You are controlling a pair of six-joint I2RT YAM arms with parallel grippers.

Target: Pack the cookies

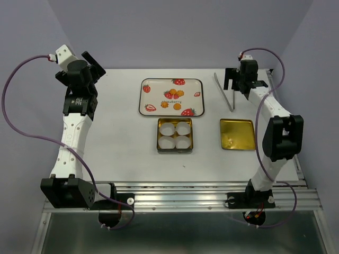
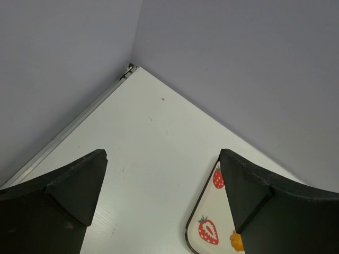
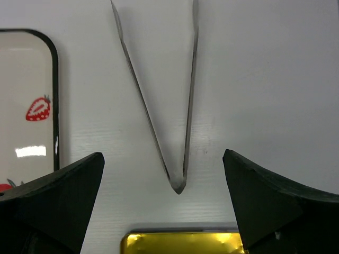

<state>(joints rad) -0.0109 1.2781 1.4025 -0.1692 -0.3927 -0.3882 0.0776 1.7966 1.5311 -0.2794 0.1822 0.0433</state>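
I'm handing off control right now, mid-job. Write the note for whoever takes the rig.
Left gripper: open, empty, raised at the table's far left, beside the tray.
Right gripper: open, empty, over the metal tongs lying on the table.
Small round orange cookies: all on the white strawberry-print tray.
Square gold tin: four white paper cups inside, no cookies; gold lid lies to its right.
Done: nothing packed.
Left: move every cookie into the tin.

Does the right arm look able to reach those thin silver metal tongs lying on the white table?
Probably yes: the right gripper hangs open right over the silver metal tongs, with nothing lying between them.
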